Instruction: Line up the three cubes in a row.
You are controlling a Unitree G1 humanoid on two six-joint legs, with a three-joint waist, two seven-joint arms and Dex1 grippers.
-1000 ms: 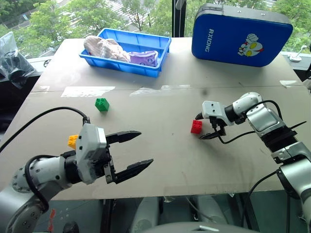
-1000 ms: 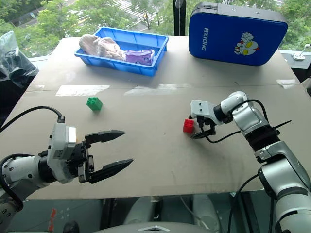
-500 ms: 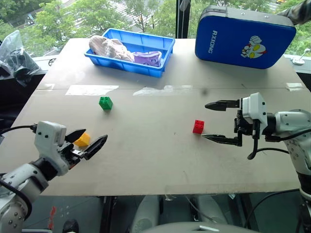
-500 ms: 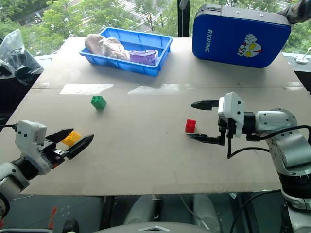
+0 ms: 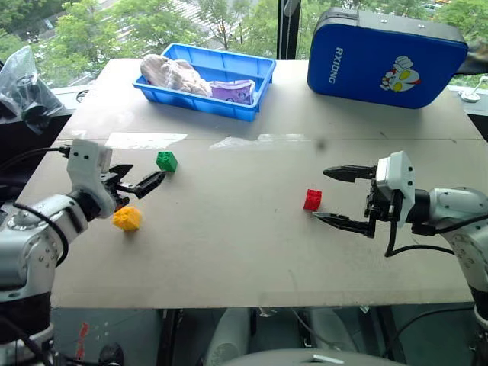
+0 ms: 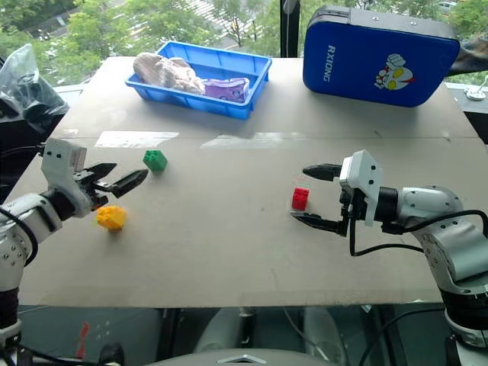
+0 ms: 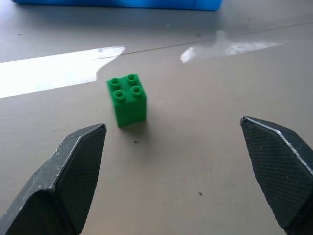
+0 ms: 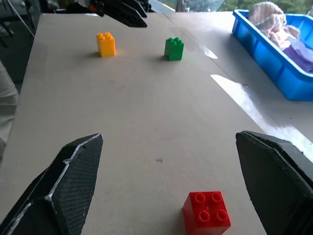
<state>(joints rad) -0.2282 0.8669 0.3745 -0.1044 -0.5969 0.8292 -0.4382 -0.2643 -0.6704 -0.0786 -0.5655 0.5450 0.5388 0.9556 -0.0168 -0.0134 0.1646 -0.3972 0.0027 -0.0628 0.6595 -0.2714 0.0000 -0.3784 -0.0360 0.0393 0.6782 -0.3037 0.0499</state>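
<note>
Three cubes stand apart on the table. The green cube (image 5: 166, 161) is far left, the yellow-orange cube (image 5: 127, 219) nearer on the left, and the red cube (image 5: 312, 200) right of the middle. My left gripper (image 5: 146, 172) is open, just short of the green cube and past the yellow one, touching neither. In the left wrist view the green cube (image 7: 126, 99) lies ahead, closer to one finger. My right gripper (image 8: 168, 139) is open and points left. Its fingertips hover above the red cube (image 8: 206, 213) without touching it.
A blue tray (image 5: 252, 95) with cloth bundles sits at the back left. A big blue case (image 5: 385, 57) stands at the back right. A black bag (image 5: 23, 91) hangs off the table's left side. The table's front edge (image 5: 252, 303) runs below both arms.
My left gripper swung left and forward, from around the yellow-orange cube up to the green one. My right gripper pulled back from the red cube, rose and turned level, then moved slightly.
</note>
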